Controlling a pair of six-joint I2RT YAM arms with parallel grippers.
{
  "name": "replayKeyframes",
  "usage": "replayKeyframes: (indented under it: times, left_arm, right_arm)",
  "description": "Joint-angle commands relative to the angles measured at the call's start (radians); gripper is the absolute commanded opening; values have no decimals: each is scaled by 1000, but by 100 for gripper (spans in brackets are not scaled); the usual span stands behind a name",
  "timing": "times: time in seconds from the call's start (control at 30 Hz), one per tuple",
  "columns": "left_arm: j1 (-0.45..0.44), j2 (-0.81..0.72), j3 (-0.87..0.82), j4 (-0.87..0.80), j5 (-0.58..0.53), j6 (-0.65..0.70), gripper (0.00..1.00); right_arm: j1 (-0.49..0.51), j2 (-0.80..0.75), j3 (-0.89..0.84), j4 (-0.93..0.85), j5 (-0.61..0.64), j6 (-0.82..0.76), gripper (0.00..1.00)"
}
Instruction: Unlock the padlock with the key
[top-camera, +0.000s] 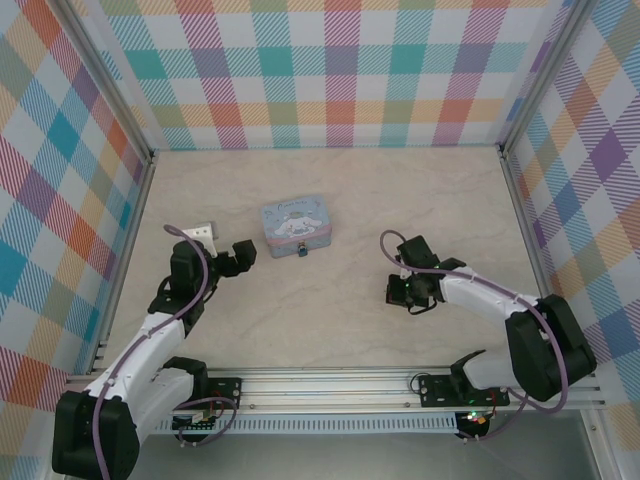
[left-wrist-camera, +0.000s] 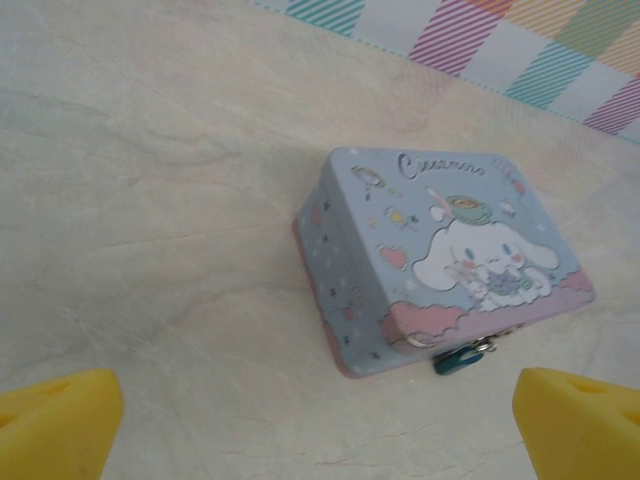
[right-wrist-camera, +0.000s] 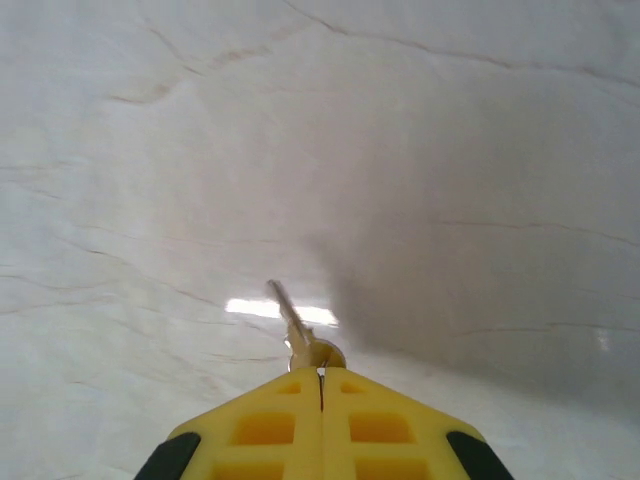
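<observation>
Pale, marbled beige stone-look surface (top-camera: 340, 200) fills the floor of the workspace, closed in at the back and both sides by pastel plaid walls (top-camera: 340, 70). On it, the white-and-black left arm (top-camera: 150, 330) reaches toward the middle, and its yellow-tipped left jaws are spread wide and hold nothing, aimed at the tin from just to its left. The white-and-black right arm (top-camera: 500, 310) bends in from the other side, well apart from the tin, with its right jaws low over bare surface. Between the arms and a little farther back lies the pale blue rectangular tin box with a white cartoon character on its lid (left-wrist-camera: 440, 260), flat on the surface, lid shut, so what is inside cannot be seen. At the clasp on the tin's near long side hangs the tiny dark bluish padlock with a small metal shackle (left-wrist-camera: 455, 360); its shackle runs up to the clasp and its body sticks out from the tin's wall toward the arms, low against the surface. In the right wrist view the right jaws are pressed together, pinching the looped head of the very small thin silvery metal key (right-wrist-camera: 295, 325). Its long axis runs nearly in line with the jaws, the shaft pointing forward and leaning slightly left; whether its tip touches the surface cannot be told.
</observation>
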Motion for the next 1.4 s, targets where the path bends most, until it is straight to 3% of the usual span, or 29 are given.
replayKeyframes:
  times: [0.0, 0.27, 0.67, 1.0, 1.37]
  left_arm:
    - [-29, 13, 83, -31, 80, -66, 100]
    - [-190, 151, 298, -102, 164, -90, 95]
    - [-392, 405, 532, -92, 337, -101, 79]
    - [-449, 500, 582, -53, 397, -117, 64]
    - [-461, 541, 599, -52, 383, -129, 43]
  right_arm:
    - [10, -73, -9, 123, -88, 88, 0]
    - [37, -173, -14, 412, -115, 240, 0]
    - [102, -183, 20, 660, -174, 59, 0]
    - [143, -154, 44, 702, -194, 25, 0]
    - [176, -126, 56, 739, -200, 27, 0]
